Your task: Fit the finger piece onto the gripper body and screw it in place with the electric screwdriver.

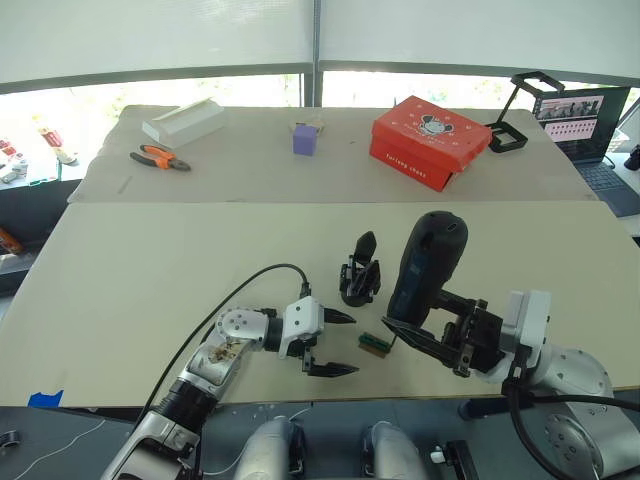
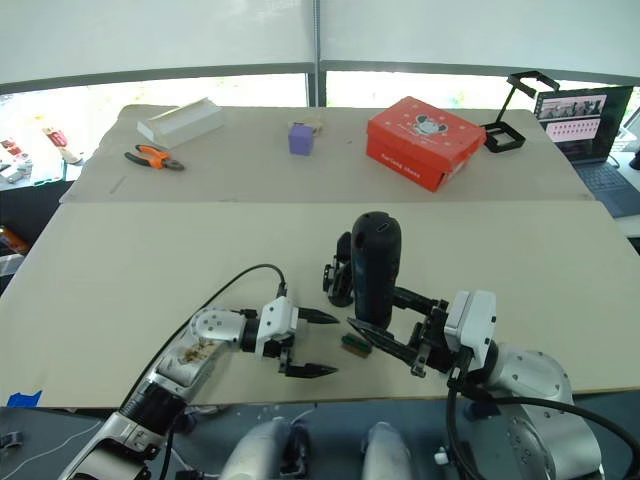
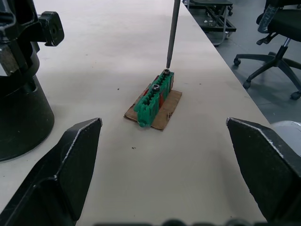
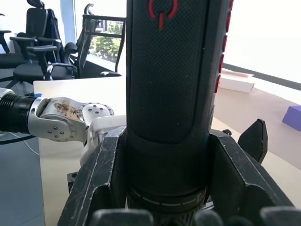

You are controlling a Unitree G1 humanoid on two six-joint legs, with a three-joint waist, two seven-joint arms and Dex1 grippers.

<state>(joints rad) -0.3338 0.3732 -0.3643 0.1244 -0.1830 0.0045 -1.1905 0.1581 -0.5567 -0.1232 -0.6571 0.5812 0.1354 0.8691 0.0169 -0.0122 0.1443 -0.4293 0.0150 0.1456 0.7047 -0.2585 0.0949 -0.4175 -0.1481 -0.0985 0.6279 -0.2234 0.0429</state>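
My right gripper [image 1: 425, 318] is shut on the electric screwdriver [image 1: 427, 262], a fat black cylinder with red markings [image 4: 171, 84], held nearly upright over the table. Its thin bit [image 3: 172, 33] comes down onto a screw head in the small green-and-brown block [image 3: 155, 96]. The gripper body [image 1: 358, 272], black with a pointed finger sticking up, stands just behind the block and left of the screwdriver. My left gripper [image 1: 350, 344] is open, low over the table, its fingertips a little left of the block. A separate finger piece is out of view.
On the far table lie orange-handled pliers [image 1: 160, 157], a white box [image 1: 183, 120], a purple cube [image 1: 306, 138] and a red box [image 1: 430, 140]. A black stand [image 1: 515, 110] and a laptop [image 1: 585, 125] are at the far right. The table's front edge [image 1: 300, 405] runs just under both grippers.
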